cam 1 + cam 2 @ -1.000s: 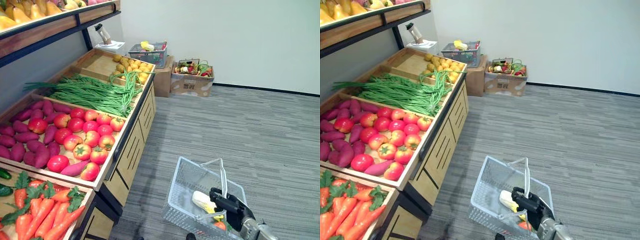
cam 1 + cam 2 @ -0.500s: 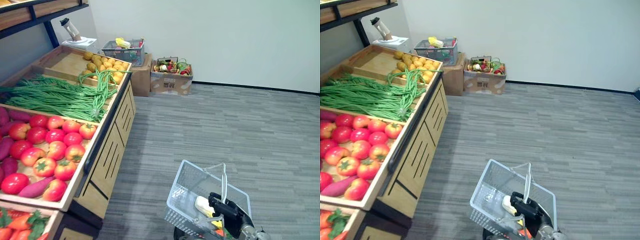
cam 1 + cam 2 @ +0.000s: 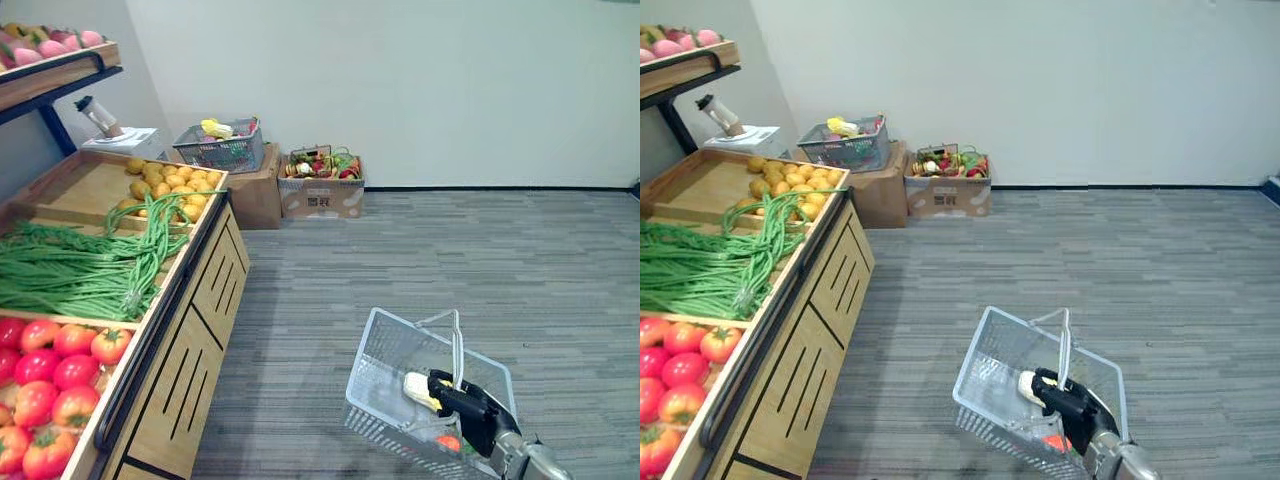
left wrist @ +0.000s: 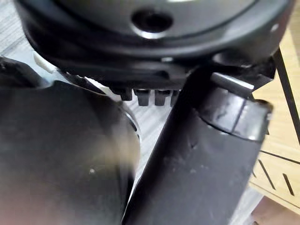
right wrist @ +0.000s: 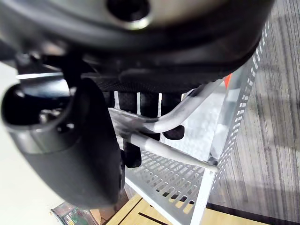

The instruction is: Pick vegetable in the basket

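Both wire handles [image 5: 164, 149] of the basket [image 3: 385, 365] sit inside the right hand's [image 3: 468, 408] tightly curled fingers [image 5: 173, 129].

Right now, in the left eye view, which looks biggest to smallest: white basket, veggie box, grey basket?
1. The white basket, though it is nearest the camera.
2 and 3. The veggie box and the grey basket look about alike; I won't rank them.
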Robot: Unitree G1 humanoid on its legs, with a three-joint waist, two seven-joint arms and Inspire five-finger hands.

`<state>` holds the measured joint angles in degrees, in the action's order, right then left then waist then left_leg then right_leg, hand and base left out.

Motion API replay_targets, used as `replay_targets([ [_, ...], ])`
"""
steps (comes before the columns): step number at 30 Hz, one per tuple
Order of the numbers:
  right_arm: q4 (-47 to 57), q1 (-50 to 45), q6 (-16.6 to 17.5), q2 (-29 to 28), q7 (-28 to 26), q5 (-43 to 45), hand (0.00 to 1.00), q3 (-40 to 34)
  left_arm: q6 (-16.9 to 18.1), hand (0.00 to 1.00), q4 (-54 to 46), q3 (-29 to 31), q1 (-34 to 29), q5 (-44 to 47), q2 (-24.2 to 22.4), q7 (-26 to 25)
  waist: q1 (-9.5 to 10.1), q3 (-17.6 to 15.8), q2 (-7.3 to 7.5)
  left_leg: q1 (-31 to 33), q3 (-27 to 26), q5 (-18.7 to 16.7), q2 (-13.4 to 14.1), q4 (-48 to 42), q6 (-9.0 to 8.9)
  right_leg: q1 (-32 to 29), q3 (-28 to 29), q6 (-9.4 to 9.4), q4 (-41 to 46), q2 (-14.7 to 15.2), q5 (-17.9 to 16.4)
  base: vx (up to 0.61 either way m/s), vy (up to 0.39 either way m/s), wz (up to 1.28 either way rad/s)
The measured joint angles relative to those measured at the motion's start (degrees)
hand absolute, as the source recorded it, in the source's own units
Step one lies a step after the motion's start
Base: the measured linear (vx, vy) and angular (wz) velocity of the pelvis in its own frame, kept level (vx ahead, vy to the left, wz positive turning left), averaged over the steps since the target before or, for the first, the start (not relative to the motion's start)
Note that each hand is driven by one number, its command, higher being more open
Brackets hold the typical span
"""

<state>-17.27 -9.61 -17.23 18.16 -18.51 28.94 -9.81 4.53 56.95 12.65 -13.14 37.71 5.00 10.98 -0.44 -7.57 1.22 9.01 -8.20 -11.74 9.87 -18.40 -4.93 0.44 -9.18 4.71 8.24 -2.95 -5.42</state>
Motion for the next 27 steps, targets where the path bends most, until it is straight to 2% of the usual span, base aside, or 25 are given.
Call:
replay_targets([
  [1,-0.04,-0.03,-0.03,0.9,0.3,0.01,0.0,-0.02,0.01,1.0,-0.3,0.02,-0.01,0.08,-0.27,0.12,-0.11,0.06,-0.12,-0.15,2.54,3.53,-2.01,5.77,-0.34,0.37,0.53,-1.38,0.36,1.05,-0.83,0.21,0.138,-0.11],
  [2,-0.07,-0.04,-0.07,1.37,0.3,0.01,0.0,0.04,0.01,1.0,-0.5,-0.01,-0.04,0.12,-0.46,0.15,-0.15,0.21,-0.39,-0.39,3.27,5.45,-2.48,7.55,-0.67,0.41,0.8,-1.98,0.6,1.34,-1.2,0.25,0.182,-0.16],
  [3,-0.07,-0.06,-0.11,2.26,0.3,0.0,0.0,0.25,0.01,1.0,-0.57,-0.03,-0.05,0.25,-0.93,0.28,-0.2,0.56,-1.09,-0.7,4.15,9.05,-2.79,9.79,-1.18,0.48,1.41,-2.81,0.73,1.52,-1.73,0.21,0.174,-0.25],
  [4,-0.07,-0.12,-0.18,3.38,0.3,0.0,0.0,0.28,0.01,1.0,-0.55,-0.06,-0.12,0.5,-1.89,0.41,-0.25,1.17,-2.62,-1.13,4.33,15.07,-2.49,11.17,-1.16,0.53,2.12,-3.84,1.04,1.23,-2.59,0.2,0.185,-0.26],
  [5,-0.39,-0.1,-0.18,3.42,0.38,-0.02,0.0,0.24,-0.04,1.0,-0.44,-0.09,0.19,0.49,-2.11,0.51,-0.43,1.41,-3.03,-1.76,4.05,14.57,-2.96,11.81,-0.26,0.55,2.65,-4.49,1.58,1.82,-3.29,0.19,0.204,-0.24],
  [7,-0.37,-0.19,-0.18,2.99,-0.25,0.12,0.0,0.34,0.27,1.0,-0.73,-0.09,0.76,0.52,-1.6,0.79,-0.96,1.41,-1.95,-3.39,3.17,14.8,-5.07,14.53,0.11,0.24,3.46,-5.8,2.29,4.08,-4.15,0.16,0.194,-0.12],
  [10,-0.35,-0.48,-0.18,1.92,-1.26,0.11,0.0,0.3,0.44,1.0,-0.72,-0.2,1.21,0.53,-0.82,1.13,-1.3,1.75,-1.37,-4.77,1.26,15.14,-6.98,17.38,1.35,-0.45,4.95,-6.35,1.92,5.93,-4.36,0.1,0.156,-0.2],
  [13,-0.36,-2.15,-0.18,1.46,-1.98,0.11,0.0,0.3,1.0,1.0,-0.42,-0.42,1.16,0.67,-0.74,1.69,-1.59,2.08,-1.58,-5.71,0.57,14.82,-7.98,18.41,1.93,-0.44,5.47,-6.91,1.62,6.83,-4.28,0.07,0.109,-0.14],
  [21,-5.93,-3.72,0.29,-1.62,-1.73,-2.54,0.0,0.42,1.65,1.0,3.21,-2.65,0.97,-0.34,-0.06,4.1,-1.62,4.32,-1.15,-6.8,-1.9,14.63,-8.4,20.32,2.71,-1.83,7.91,-8.47,1.79,6.91,-3.23,0.02,0.055,-0.19],
  [27,-15.27,-3.46,2.42,-4.15,1.52,-6.75,0.0,3.0,1.62,1.0,3.58,-3.66,1.51,-6.3,1.27,4.55,-1.77,5.29,0.1,-6.52,-2.51,14.69,-9.03,21.15,3.37,-2.48,8.16,-8.86,0.4,7.27,-1.65,-0.06,0.042,-0.1],
])
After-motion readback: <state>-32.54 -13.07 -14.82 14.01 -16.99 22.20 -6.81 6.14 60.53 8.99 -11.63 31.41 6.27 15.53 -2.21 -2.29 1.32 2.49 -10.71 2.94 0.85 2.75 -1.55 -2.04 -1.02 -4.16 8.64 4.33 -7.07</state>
